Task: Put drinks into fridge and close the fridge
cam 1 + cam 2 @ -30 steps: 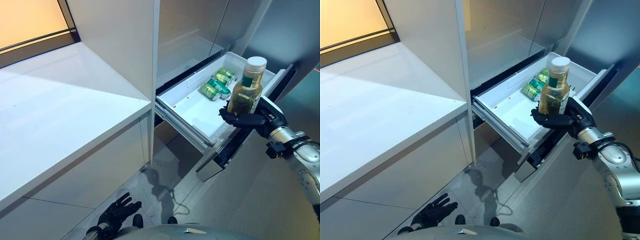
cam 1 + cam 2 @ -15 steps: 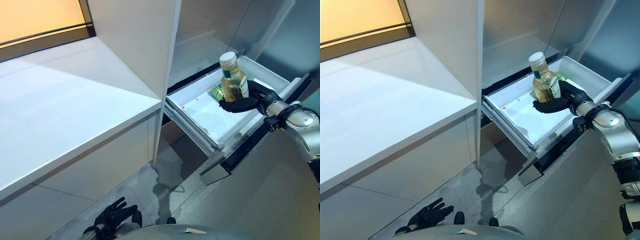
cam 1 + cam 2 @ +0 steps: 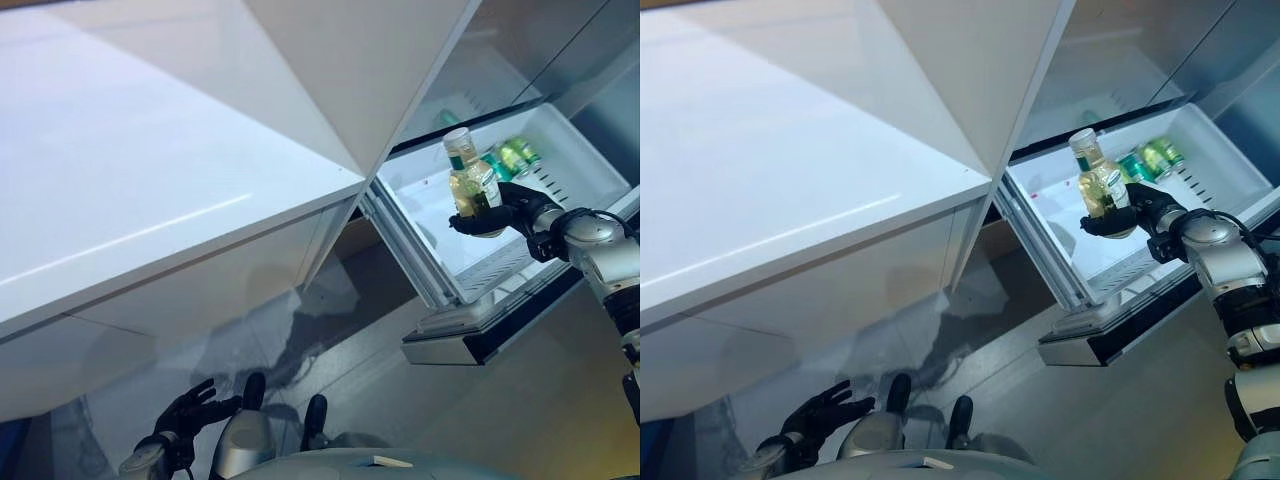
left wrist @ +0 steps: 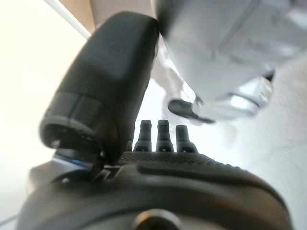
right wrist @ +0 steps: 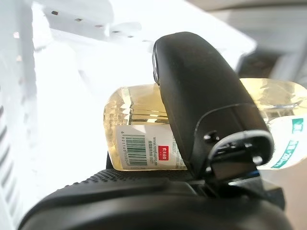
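A robot's right hand (image 3: 503, 208) holds a bottle (image 3: 471, 183) of pale yellow drink over the open fridge drawer (image 3: 590, 172), thumb and fingers curled round the bottle's lower body, as its own wrist view confirms. The bottle is tilted well over, its white cap leaning away from the hand, and its base appears to hang clear of the drawer's white floor below. Beyond the hand, toward the drawer's back wall, lie green cans (image 3: 512, 158), on their sides and close together.

The left hand (image 3: 186, 413) hangs low near the floor, far from the fridge, its fingers spread and holding nothing.

The risks from here are plain enough. If the hand lets go before the base meets the drawer floor, the tall bottle may drop and topple, rolling into the cans. Set down too close to the drawer's front rim just below the hand, it could strike the edge or tip when the drawer is pushed shut. A bottle standing upright may also foul the cabinet (image 3: 380, 60) above the drawer opening as the drawer closes.
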Motion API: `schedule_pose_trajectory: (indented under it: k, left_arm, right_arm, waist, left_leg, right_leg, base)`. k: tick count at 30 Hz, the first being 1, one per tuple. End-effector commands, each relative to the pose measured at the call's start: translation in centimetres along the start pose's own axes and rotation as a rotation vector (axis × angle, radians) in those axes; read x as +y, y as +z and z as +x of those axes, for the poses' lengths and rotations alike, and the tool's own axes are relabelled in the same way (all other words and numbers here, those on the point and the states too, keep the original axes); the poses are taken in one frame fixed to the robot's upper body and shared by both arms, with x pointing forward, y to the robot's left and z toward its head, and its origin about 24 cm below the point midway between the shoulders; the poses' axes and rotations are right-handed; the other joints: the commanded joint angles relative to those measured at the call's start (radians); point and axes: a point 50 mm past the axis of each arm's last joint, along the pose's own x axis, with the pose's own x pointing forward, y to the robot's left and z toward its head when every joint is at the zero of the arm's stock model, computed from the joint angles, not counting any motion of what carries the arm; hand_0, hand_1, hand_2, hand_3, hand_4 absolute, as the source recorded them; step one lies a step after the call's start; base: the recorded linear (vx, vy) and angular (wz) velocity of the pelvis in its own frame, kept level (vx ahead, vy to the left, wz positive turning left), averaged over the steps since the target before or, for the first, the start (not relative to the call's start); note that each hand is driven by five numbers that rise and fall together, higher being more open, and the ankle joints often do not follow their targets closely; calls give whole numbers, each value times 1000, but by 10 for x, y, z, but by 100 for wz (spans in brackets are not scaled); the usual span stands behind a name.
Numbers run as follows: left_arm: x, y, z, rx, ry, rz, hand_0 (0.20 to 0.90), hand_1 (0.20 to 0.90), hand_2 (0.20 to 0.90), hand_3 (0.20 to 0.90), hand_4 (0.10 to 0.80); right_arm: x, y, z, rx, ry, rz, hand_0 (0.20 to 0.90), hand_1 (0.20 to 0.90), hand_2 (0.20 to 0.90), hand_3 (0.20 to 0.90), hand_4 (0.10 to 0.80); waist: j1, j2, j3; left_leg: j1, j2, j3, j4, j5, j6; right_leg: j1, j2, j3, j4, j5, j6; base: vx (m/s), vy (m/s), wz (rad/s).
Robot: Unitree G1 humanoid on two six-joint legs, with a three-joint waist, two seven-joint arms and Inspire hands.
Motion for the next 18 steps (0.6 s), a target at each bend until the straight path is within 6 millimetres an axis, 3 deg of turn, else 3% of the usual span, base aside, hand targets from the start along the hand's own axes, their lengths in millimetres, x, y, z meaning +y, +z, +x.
schedule_pose_trajectory:
  k: [1, 8, 18]
  left_arm:
    - [-4, 17, 0, -19, -20, 7, 900, 900, 900, 900, 800]
    - [-2, 59, 8, -59, -18, -24, 900, 900, 900, 900, 800]
    - [-2, 74, 12, -77, -15, -33, 900, 900, 900, 900, 800]
  right_arm:
    - [-49, 83, -23, -222, -169, -9, 300, 300, 300, 200, 100]
    - [-66, 82, -22, -109, -170, -29, 300, 300, 300, 200, 100]
    - [-66, 59, -11, 92, -130, -9, 300, 300, 300, 200, 100]
  waist:
    - [10, 19, -51]
    - [16, 41, -1]
    - [45, 53, 39]
  left_leg:
    - [-29, -19, -16, 34, -73, 37]
    - [-85, -22, -22, 45, -62, 32]
    - [-113, -23, -24, 51, -48, 20]
  right_leg:
    - [-68, 29, 29, 20, 89, 54]
    - [-116, 27, 21, 30, 91, 45]
    - [-135, 11, -22, 40, 88, 41]
  base:
    - [23, 21, 7]
    - [-78, 15, -1]
    - [-24, -14, 4]
